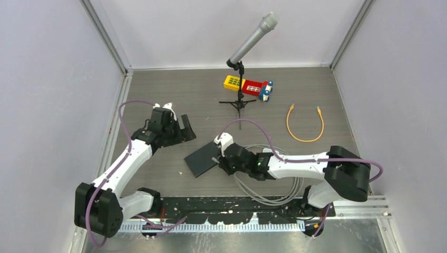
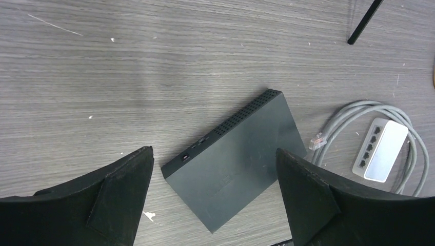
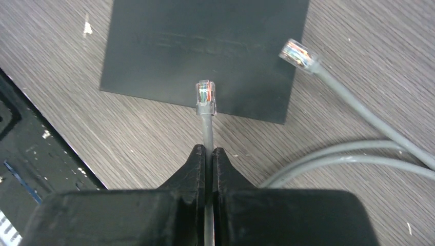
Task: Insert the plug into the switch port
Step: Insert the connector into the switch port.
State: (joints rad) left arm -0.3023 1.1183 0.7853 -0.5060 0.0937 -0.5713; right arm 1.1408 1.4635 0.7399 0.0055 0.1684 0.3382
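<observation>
Pinching the grey cable (image 3: 207,128) just behind its plug (image 3: 205,96), the right gripper (image 3: 208,149) has its jaws closed on the cord, and the plug sticks out ahead of the fingertips. The plug's long axis runs straight away from the gripper, up the frame in the right wrist view. Its tip shows against the near edge of the dark box (image 3: 205,46), which lies flat on the worktop (image 3: 128,133). A second plug (image 3: 296,54) lies loose at the upper right of that frame.

The white switch (image 2: 380,148) shows clearly only in the left wrist view, at the right of the frame inside the cable's coil, near the dark box. Its row of five ports faces the left of the frame. From above it is mostly hidden under the right arm, with just its white edge showing.

As I judge it, the plug is aimed at the box, not at those ports, so the coming move turns on swinging its axis round to meet one squarely. The right arm is the nearer. The left gripper (image 2: 214,154) hangs wide open over the box, holding nothing.
</observation>
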